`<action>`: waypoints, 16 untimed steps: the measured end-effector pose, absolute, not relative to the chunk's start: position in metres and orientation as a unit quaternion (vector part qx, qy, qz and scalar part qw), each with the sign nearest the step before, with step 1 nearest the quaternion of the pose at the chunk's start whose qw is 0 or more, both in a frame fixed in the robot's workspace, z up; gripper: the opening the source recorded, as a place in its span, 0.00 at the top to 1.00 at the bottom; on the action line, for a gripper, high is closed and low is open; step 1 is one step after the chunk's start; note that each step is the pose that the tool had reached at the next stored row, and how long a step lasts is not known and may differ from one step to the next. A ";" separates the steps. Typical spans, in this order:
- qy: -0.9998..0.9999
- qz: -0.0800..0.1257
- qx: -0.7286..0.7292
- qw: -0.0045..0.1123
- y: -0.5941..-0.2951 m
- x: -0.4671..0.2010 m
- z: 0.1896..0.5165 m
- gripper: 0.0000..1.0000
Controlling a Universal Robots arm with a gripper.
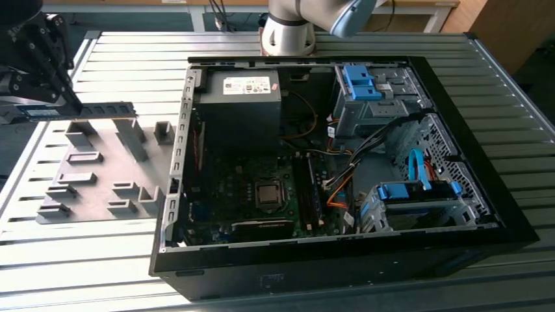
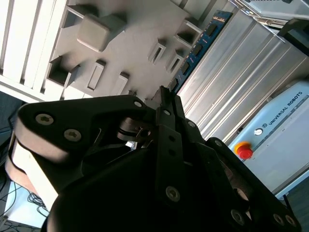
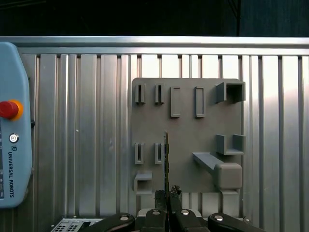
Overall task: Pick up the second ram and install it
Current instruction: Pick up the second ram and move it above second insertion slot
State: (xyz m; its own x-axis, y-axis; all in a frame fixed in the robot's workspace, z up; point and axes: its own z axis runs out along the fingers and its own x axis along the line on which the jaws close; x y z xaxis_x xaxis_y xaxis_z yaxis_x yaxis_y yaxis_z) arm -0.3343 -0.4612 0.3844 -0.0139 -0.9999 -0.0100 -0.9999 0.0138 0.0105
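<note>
Item: gripper [image 1: 35,114], one, upper left of the exterior view; fingers closed flat near the middle of the second ram [image 1: 91,110], one stick, lifted clear above the grey holder plate [image 1: 104,185], one. Long axis: through the fingertips toward the exterior view's right, near level; edge-on in the first wrist view [image 3: 166,154]. Open computer case [image 1: 347,273], one, lies right of and lower than the stick; its motherboard [image 1: 260,175] slots appear to run up-frame, across the stick's axis. Teach pendant [image 3: 9,121], one.

One ram stick [image 1: 104,109] (blue-green), one grey holder plate [image 3: 188,140], one open computer case [image 1: 347,270], one control pendant [image 3: 12,145].
</note>
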 end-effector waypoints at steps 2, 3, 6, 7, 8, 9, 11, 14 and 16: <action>-0.712 -0.007 0.702 0.000 -0.461 -0.333 0.384 0.86; -0.712 -0.007 0.702 0.000 -0.461 -0.332 0.384 0.86; -0.712 -0.007 0.702 0.000 -0.461 -0.330 0.384 0.86; -0.712 -0.007 0.702 0.000 -0.461 -0.329 0.384 0.86; -0.712 -0.007 0.702 0.000 -0.461 -0.328 0.384 0.86; -0.712 -0.007 0.702 0.000 -0.461 -0.327 0.384 0.86; -0.712 -0.007 0.702 0.000 -0.461 -0.326 0.384 0.86; -0.712 -0.007 0.702 0.000 -0.461 -0.323 0.384 0.86; -0.712 -0.007 0.702 0.000 -0.461 -0.321 0.384 0.86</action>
